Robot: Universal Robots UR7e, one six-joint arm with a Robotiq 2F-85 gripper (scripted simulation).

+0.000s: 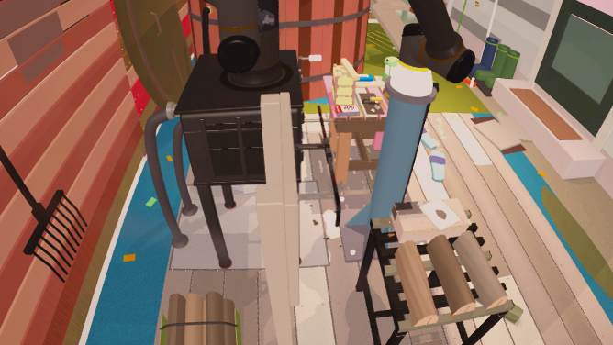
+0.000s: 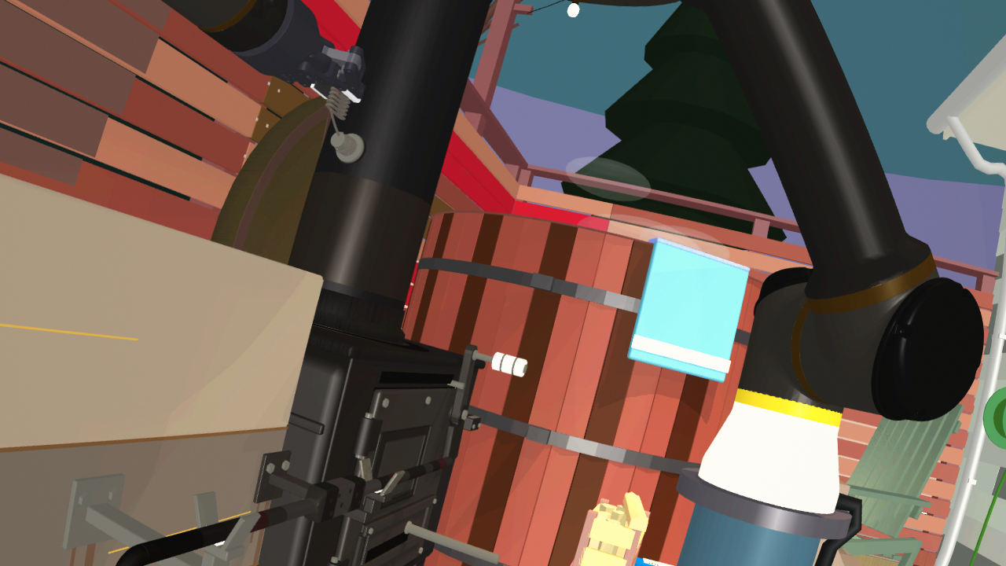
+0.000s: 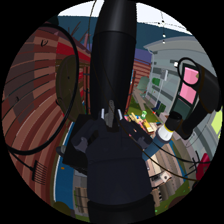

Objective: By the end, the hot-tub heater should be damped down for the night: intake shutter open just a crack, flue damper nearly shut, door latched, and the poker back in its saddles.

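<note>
The flue damper handle (image 2: 340,112), a coiled spring grip on a short rod ending in a round knob (image 2: 349,146), sticks out from the black flue pipe (image 2: 394,141) above the heater. My gripper (image 2: 342,90) is up at the spring grip's top end; its fingers stand partly apart around the grip and hold nothing. In the wrist camera the spring grip (image 3: 110,115) shows between my fingertips against the pipe. Below, the black heater (image 1: 238,124) stands on legs with its door (image 2: 394,436) and latch (image 2: 383,482). The poker (image 2: 211,531) lies across the front on brackets.
A rack (image 1: 436,270) holding three logs stands right of the arm's blue pedestal (image 1: 399,151). A pale upright board (image 1: 277,202) stands before the heater. The wooden tub (image 2: 563,366) is behind, with a cluttered small table (image 1: 358,101) beside it and a rake (image 1: 50,229) on the left wall.
</note>
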